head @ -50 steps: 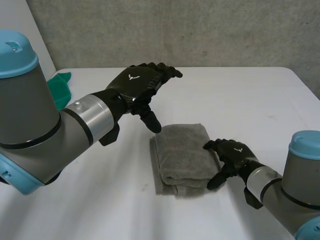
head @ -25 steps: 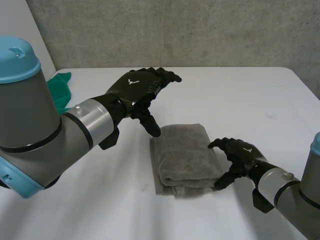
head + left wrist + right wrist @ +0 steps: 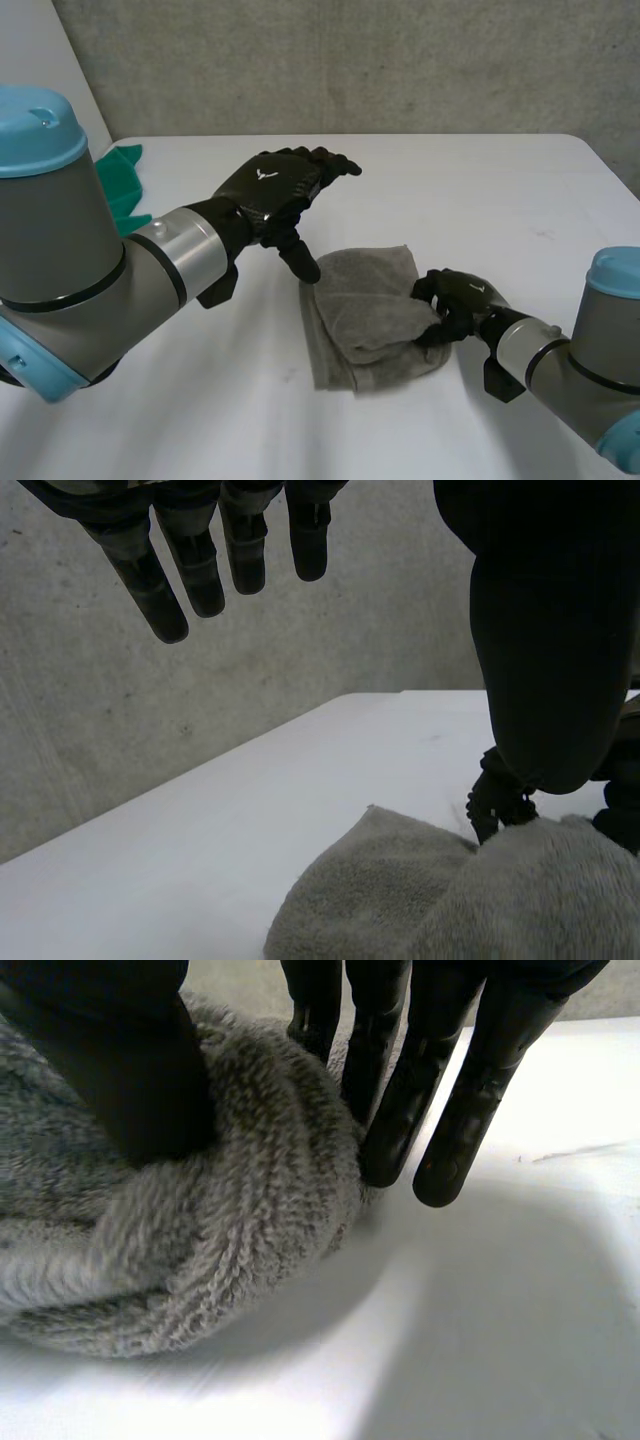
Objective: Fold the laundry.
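Observation:
A folded grey towel (image 3: 365, 305) lies on the white table (image 3: 480, 190) between the arms. My right hand (image 3: 460, 300) grips its right edge: in the right wrist view the thumb (image 3: 120, 1050) digs into the bunched towel (image 3: 200, 1240) and the fingers (image 3: 440, 1060) curl at its side. My left hand (image 3: 275, 180) hovers open above the towel's far left corner, thumb pointing down close to it. In the left wrist view its straight fingers (image 3: 200, 550) spread above the towel (image 3: 400, 900), and the right hand (image 3: 500, 795) sits at the towel's far side.
A green item (image 3: 120, 180) lies at the table's left edge behind my left arm. A grey concrete wall (image 3: 400, 60) runs along the table's far side. Bare tabletop lies beyond the towel and to its right.
My right hand has closed on the towel's right edge and bunched it up toward the middle. The left hand has stayed open, nearly in place.

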Tool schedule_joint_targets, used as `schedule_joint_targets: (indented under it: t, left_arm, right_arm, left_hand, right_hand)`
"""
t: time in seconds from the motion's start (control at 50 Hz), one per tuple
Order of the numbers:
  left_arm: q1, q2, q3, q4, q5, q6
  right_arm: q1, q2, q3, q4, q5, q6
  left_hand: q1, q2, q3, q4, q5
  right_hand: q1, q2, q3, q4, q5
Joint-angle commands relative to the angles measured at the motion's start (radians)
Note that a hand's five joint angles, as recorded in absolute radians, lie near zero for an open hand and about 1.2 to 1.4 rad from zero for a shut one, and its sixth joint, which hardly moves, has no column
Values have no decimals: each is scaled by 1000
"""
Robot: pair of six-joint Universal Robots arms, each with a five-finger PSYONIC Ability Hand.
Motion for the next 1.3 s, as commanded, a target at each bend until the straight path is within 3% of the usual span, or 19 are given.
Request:
schedule_joint_targets:
  t: [0.02, 0.26, 0.52, 0.64, 0.76, 0.9, 1.06, 1.3]
  left_arm:
    - [3, -2, -4, 0, 0, 0]
    - [34, -2, -16, 0, 3, 6]
    - [45, -20, -2, 3, 3, 8]
    - [45, -28, 3, 3, 0, 9]
    - [43, -31, 10, 3, -2, 9]
    - [43, -33, 12, 3, -2, 9]
    - [43, -50, 12, 3, -3, 8]
    - [40, -63, 12, 3, -5, 6]
  right_arm:
    - [1, 32, -52, -1, -1, -32]
    - [-5, 75, -204, 14, -13, -375]
    - [-35, 371, -740, 168, -124, -517]
    - [-106, 530, -1033, 214, -93, -515]
    - [-248, 716, -1383, 292, 39, -514]
    - [-370, 905, -1726, 387, 82, -515]
    - [-476, 940, -1738, 352, 47, -520]
    - [-509, 982, -1738, 344, -1, -555]
  left_hand:
    - [-4, -18, -28, -21, -20]
    - [-4, -18, -28, -21, -20]
    - [-1, -16, -26, -18, -17]
    - [-1, -16, -26, -18, -17]
    - [2, -13, -23, -15, -14]
    - [2, -13, -23, -15, -14]
    - [5, -10, -20, -13, -11]
    - [8, -7, -17, -10, -8]
  right_hand:
    - [603, 399, 375, 363, 432]
    - [603, 399, 375, 363, 432]
    - [603, 399, 375, 363, 432]
    - [603, 399, 375, 363, 432]
    - [603, 399, 375, 363, 432]
    - [603, 399, 375, 363, 432]
    - [603, 399, 375, 363, 432]
    - [603, 399, 375, 363, 432]
